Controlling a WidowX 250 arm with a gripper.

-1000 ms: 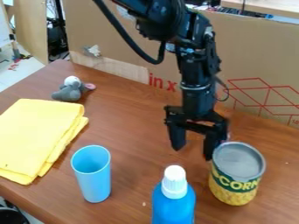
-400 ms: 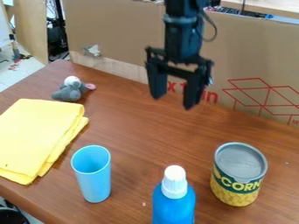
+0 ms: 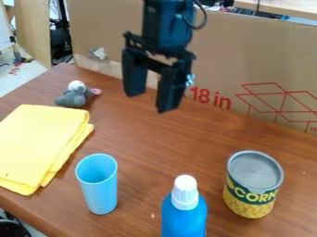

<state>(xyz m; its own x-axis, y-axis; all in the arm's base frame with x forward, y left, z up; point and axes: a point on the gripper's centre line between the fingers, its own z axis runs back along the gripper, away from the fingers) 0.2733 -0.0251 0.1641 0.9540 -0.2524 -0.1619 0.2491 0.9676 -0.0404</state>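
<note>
Black two-finger gripper (image 3: 149, 102), upper centre, spread, empty; we judge its height clears the light-blue plastic cup (image 3: 101, 196), lower left

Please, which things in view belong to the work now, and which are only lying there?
In use, I think:
gripper, open above the table
can, which the gripper was beside earlier

Probably just there:
cloth
cup
bottle
soft toy

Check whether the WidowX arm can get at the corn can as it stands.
Probably yes: the gripper is empty with its fingers apart, and the corn can stands upright, its top uncovered, though the blue bottle stands near it.
</note>
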